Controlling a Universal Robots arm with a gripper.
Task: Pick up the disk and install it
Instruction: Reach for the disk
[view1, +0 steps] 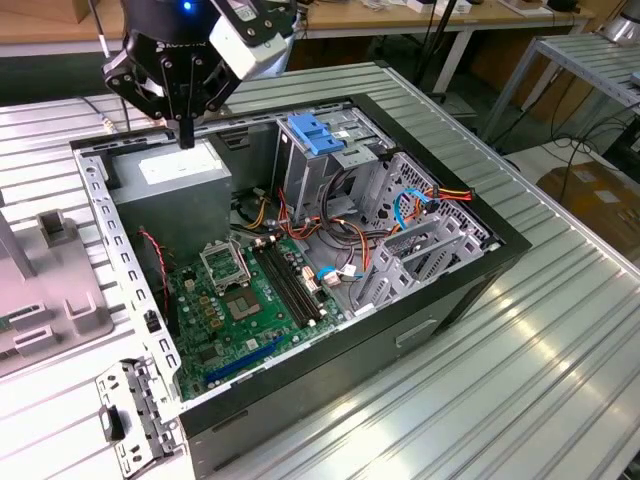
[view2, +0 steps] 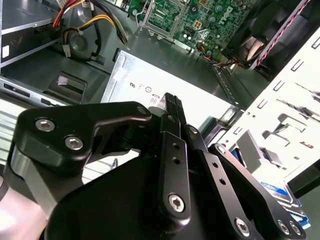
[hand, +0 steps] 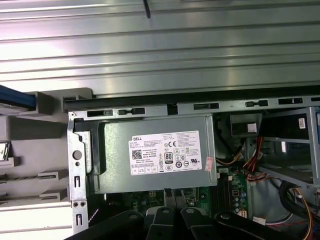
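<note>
My gripper hangs over the grey power supply at the back corner of the open computer case, on the exterior view's left. Its two black fingers stand together, shut, with nothing between them; the second wrist view shows the gripper the same way above the power supply. The disk appears as a blue and white label patch beside the case wall, and its blue carrier edge rests in a grey holder outside the case. The gripper is apart from it.
A blue plastic bracket sits atop the metal drive cage. Red, yellow and blue cables run past an empty metal bay. The green motherboard lies on the case floor. A grey holder stands outside the case.
</note>
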